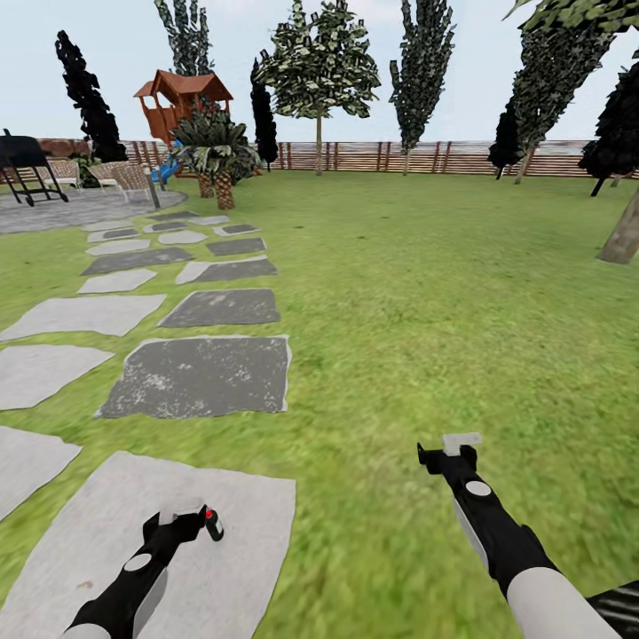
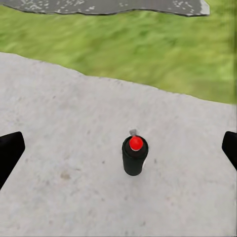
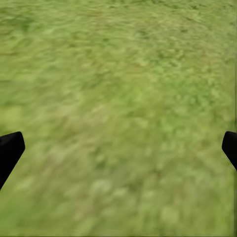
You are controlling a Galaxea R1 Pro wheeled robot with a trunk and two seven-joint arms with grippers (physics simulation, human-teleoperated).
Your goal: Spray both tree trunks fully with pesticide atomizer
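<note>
The left pincer [image 2: 118, 150] has its fingers spread wide, so only the black tips poke in at the edges of the left wrist view, and the pesticide atomizer [image 2: 134, 156] stands upright between them on a pale grey stepping stone [image 2: 59, 123], not touching either one. From the head view the atomizer sits right at that pincer's tip and is partly hidden, just a dark blob with a red spot, and no label or writing is readable. The right pincer [image 3: 118, 150] is spread too, over blurry grass [image 3: 118, 74], and a pale tree trunk [image 1: 624, 232] is cut off at the head view's edge.
</note>
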